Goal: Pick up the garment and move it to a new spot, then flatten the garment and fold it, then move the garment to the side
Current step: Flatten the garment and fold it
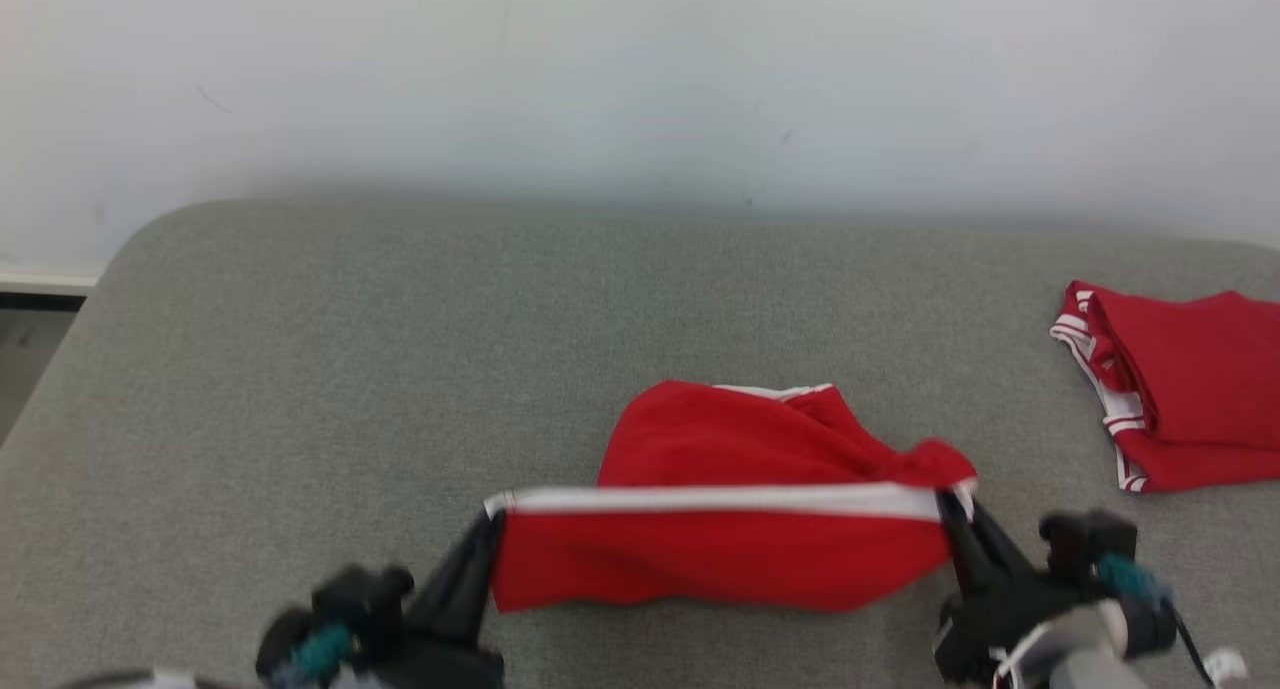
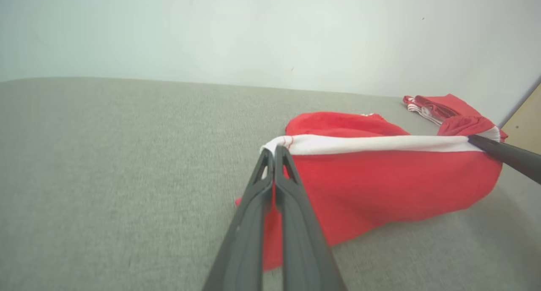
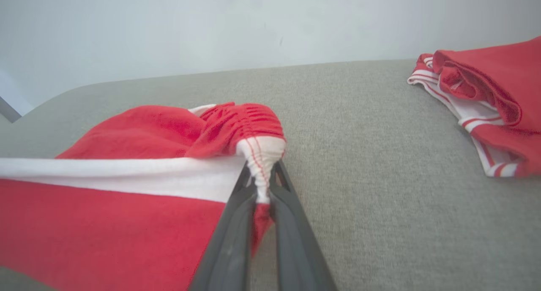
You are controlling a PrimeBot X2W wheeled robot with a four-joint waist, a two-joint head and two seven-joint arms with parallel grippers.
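The garment [image 1: 720,529] is red with a white band along its top edge, stretched between my two grippers above the grey table. My left gripper [image 1: 492,517] is shut on the band's left corner, seen up close in the left wrist view, where its fingers [image 2: 274,156] pinch the garment [image 2: 380,181]. My right gripper [image 1: 948,504] is shut on the gathered right corner; the right wrist view has its fingers [image 3: 260,185] clamped on the bunched white band of the garment [image 3: 127,215]. The far part of the cloth lies crumpled on the table behind the band.
A second red garment [image 1: 1180,399] with white stripes lies folded at the table's right side, also in the right wrist view [image 3: 486,96]. The grey table [image 1: 350,369] runs wide to the left and back, with a pale wall behind it.
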